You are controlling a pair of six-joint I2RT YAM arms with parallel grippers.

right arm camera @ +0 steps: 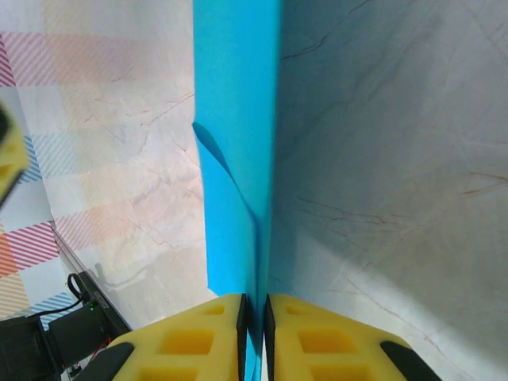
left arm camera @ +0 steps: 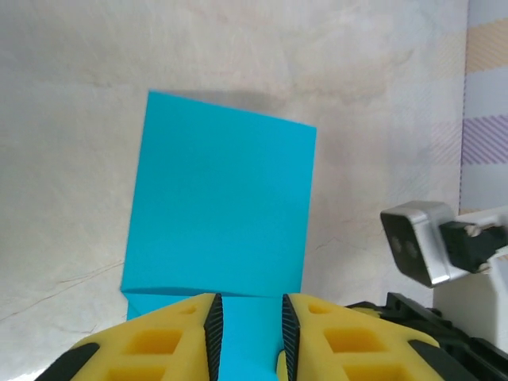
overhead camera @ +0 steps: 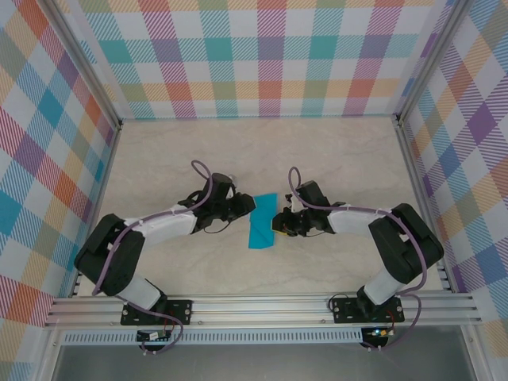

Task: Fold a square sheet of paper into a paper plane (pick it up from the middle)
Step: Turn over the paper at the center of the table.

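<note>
The square sheet of paper (overhead camera: 260,226) is teal-blue and lies folded into a narrow rectangle on the table between my two grippers. My left gripper (overhead camera: 251,208) hovers over its left edge. In the left wrist view the jaws (left arm camera: 248,325) stand apart, with the flat paper (left arm camera: 222,198) and a fold line visible beneath them. My right gripper (overhead camera: 278,223) sits at the paper's right edge. In the right wrist view its fingers (right arm camera: 254,317) are slightly apart around the edge of the paper (right arm camera: 234,119), and one layer lifts slightly.
The table is pale marble (overhead camera: 238,151), boxed in by plaid walls (overhead camera: 262,55) on three sides. A metal rail (overhead camera: 262,305) runs along the near edge. The right arm's wrist camera (left arm camera: 417,242) shows at the right of the left wrist view.
</note>
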